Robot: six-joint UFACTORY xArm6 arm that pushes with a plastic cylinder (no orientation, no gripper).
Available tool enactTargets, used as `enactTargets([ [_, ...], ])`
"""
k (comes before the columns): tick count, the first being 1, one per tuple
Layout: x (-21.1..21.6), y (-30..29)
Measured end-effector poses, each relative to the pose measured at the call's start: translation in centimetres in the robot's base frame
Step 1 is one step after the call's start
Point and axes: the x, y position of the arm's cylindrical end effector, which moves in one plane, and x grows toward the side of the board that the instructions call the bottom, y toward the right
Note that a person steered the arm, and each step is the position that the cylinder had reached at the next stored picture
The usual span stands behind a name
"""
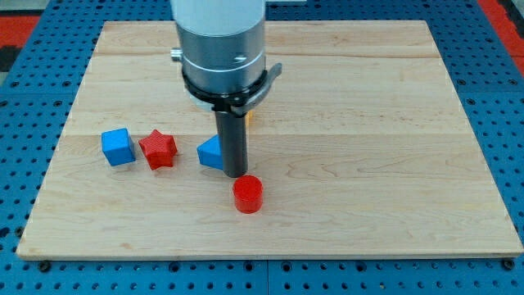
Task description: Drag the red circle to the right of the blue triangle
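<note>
Glossy red circle [247, 194], upright, just below my tip [235, 173]

Blue cube [118, 147] and red star [157, 149]: left of centre, just beside each other. Wooden board [385, 123]: fills most of the frame. Blue pegboard [33, 74]: surrounds it.

Toward the worktop's [393, 123] left edge the blue cube [118, 147] lies just left of the red star [157, 149], with the blue triangle [211, 153] further right. My tip [235, 174] sits at the triangle's right side. The red circle [247, 194] lies just below it, nearer the bottom edge.
</note>
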Motion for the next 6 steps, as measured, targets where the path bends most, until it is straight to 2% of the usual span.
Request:
enactTargets([
  [1, 0.1, 1.9],
  [2, 0.4, -0.3],
  [3, 4.5, -1.7],
  [4, 7.7, 0.7],
  [5, 7.7, 3.1],
  [6, 5.0, 2.1],
])
